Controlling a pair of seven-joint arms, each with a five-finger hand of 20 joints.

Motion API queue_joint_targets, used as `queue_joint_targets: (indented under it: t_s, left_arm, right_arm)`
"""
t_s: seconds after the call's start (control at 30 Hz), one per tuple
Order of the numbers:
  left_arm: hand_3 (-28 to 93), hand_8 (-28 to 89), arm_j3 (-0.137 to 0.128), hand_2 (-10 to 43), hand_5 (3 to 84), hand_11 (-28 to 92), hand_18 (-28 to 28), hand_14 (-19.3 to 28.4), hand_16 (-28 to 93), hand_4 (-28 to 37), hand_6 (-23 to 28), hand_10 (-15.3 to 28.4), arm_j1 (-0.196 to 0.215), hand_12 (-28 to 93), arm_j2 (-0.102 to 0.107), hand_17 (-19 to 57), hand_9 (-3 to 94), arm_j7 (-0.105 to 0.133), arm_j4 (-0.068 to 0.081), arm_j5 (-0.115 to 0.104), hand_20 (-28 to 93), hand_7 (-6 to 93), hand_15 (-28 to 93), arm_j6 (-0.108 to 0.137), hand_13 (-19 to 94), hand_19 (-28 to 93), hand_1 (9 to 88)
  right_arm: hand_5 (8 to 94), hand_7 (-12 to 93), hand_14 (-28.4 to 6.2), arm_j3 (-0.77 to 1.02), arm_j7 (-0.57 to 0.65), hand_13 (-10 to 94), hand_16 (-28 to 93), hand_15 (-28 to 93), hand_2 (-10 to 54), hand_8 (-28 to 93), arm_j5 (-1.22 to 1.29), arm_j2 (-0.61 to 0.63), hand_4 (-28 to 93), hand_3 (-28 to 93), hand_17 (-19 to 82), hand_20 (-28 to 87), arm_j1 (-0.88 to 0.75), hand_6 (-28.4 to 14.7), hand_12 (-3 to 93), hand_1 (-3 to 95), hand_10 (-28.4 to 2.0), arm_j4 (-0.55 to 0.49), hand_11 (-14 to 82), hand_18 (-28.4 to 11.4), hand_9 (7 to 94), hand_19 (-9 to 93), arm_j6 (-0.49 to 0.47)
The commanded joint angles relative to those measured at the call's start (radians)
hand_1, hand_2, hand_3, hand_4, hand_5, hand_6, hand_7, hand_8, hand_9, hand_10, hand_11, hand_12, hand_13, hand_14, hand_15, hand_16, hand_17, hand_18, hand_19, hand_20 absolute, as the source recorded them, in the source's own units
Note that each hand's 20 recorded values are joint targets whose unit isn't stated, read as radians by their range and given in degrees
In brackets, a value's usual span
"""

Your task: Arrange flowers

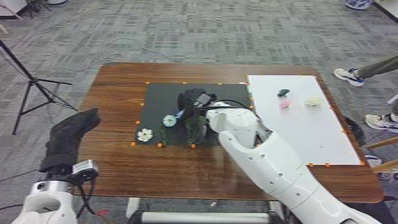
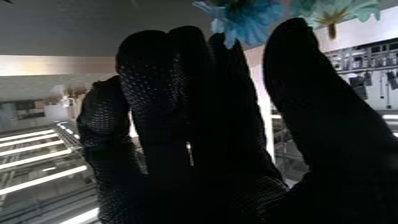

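The blue flower (image 1: 169, 120) lay on the black mat (image 1: 163, 94) near the right hand (image 1: 189, 99), whose thumb stood wide of its straight fingers. A clean pick-up likely called for closing softly on the stem, below the petals, without brushing the white flower (image 1: 145, 135).

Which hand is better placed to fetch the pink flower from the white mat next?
Right, I'd judge: the right hand is over the black mat, beside the white mat with the pink flower. The left hand is by the table's left edge, farther away.
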Motion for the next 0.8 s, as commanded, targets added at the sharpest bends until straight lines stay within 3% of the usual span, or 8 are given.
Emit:
queue_joint_targets:
  t_s: [0.03, 0.2, 0.3, 0.4, 0.5, 0.63, 0.73, 0.8]
  left_arm:
    - [72, -8, -0.004, 2.7, 49.5, 20, 12.1, 16.8, 1, -21.7, -0.2, 12.4, 0.004, 13, 0.000, 1.0, 46.4, -0.011, -0.006, 0.006, 15, 19.1, 19, -0.014, 37, 6, 26.0]
    - [72, -8, -0.005, 2.5, 49.4, 20, 12.1, 16.8, 1, -21.8, -0.2, 12.4, 0.008, 13, -0.001, 1.0, 46.4, -0.009, -0.007, 0.005, 15, 19.1, 19, -0.015, 37, 6, 26.1]
    - [71, -8, -0.005, 2.5, 49.4, 20, 12.1, 16.8, 1, -21.8, -0.2, 12.5, 0.012, 13, -0.006, 0.9, 46.4, -0.004, -0.010, 0.006, 15, 19.2, 19, -0.014, 37, 6, 26.1]
    - [71, -8, -0.006, 2.6, 49.4, 20, 12.1, 16.9, 1, -21.7, -0.2, 12.5, 0.012, 13, -0.006, 0.9, 46.3, -0.002, -0.010, 0.009, 15, 19.1, 19, -0.015, 36, 6, 26.1]
    - [71, -8, -0.005, 2.5, 49.4, 20, 12.0, 16.8, 1, -21.7, -0.1, 12.4, 0.009, 13, -0.004, 1.0, 46.3, -0.005, -0.010, 0.009, 15, 19.1, 19, -0.002, 36, 5, 26.1]
    - [71, -8, -0.003, 2.1, 49.5, 20, 11.9, 16.8, 1, -21.6, -0.2, 12.4, 0.014, 13, -0.008, 1.0, 46.4, -0.003, -0.012, 0.010, 15, 19.1, 19, -0.004, 36, 5, 26.2]
    - [72, -8, 0.000, 1.9, 49.2, 20, 11.9, 16.9, 1, -21.5, -0.3, 12.4, 0.013, 13, -0.008, 1.0, 46.4, 0.000, -0.012, 0.012, 15, 19.2, 19, -0.011, 36, 5, 26.2]
    - [71, -8, -0.005, 1.8, 49.3, 20, 11.9, 16.8, 1, -21.5, -0.3, 12.4, 0.020, 13, -0.008, 1.0, 46.3, 0.002, -0.014, 0.013, 15, 19.3, 19, -0.012, 36, 5, 26.3]
  right_arm:
    - [60.0, 18, -12.1, 0.006, 0.018, 68, 33, 61, -7.7, -13, 0.046, 0.042, -20, 70, 31, 55, 0.034, 0.2, 9.9, 41.8, -10.2, -0.037, 10.5, -24.3, 65.1, 78, 0.015]
    - [59.8, 18, -13.2, 0.013, -0.012, 67, 33, 62, 1.7, -12, 0.150, 0.067, -19, 67, 30, 55, 0.037, -0.5, 10.1, 33.2, -10.9, -0.080, 10.4, -24.8, 64.5, 77, 0.025]
    - [59.3, 16, -14.5, 0.023, -0.016, 65, 33, 62, 6.0, -12, 0.200, 0.111, -18, 65, 29, 55, 0.026, -1.5, 10.2, 29.3, -11.6, -0.164, 9.9, -25.1, 63.6, 77, 0.015]
    - [57.6, 16, -15.2, 0.068, -0.026, 63, 32, 60, 7.0, -11, 0.227, 0.197, -18, 64, 27, 55, -0.013, -2.0, 10.2, 27.6, -12.3, -0.274, 9.3, -25.2, 61.5, 75, 0.081]
    - [53.6, 16, -16.0, 0.151, -0.048, 58, 30, 57, 2.2, -11, 0.195, 0.276, -18, 67, 24, 52, -0.058, -2.0, 11.0, 27.8, -12.7, -0.357, 8.4, -24.1, 56.5, 70, 0.149]
    - [45.3, 17, -15.1, 0.231, -0.036, 51, 26, 43, -8.6, -10, 0.190, 0.389, -18, 72, 20, 47, -0.128, -2.2, 13.3, 29.7, -14.0, -0.399, 6.6, -22.9, 48.6, 62, 0.347]
    - [44.6, 18, -14.5, 0.311, -0.050, 53, 25, 34, -9.5, -10, 0.153, 0.441, -19, 71, 20, 45, -0.193, -2.0, 13.9, 29.5, -13.5, -0.376, 6.8, -22.9, 48.5, 59, 0.443]
    - [45.2, 19, -13.9, 0.357, -0.042, 55, 25, 31, -9.5, -10, 0.151, 0.466, -20, 72, 20, 45, -0.234, -1.8, 14.4, 28.9, -12.7, -0.363, 7.8, -22.9, 50.1, 58, 0.440]
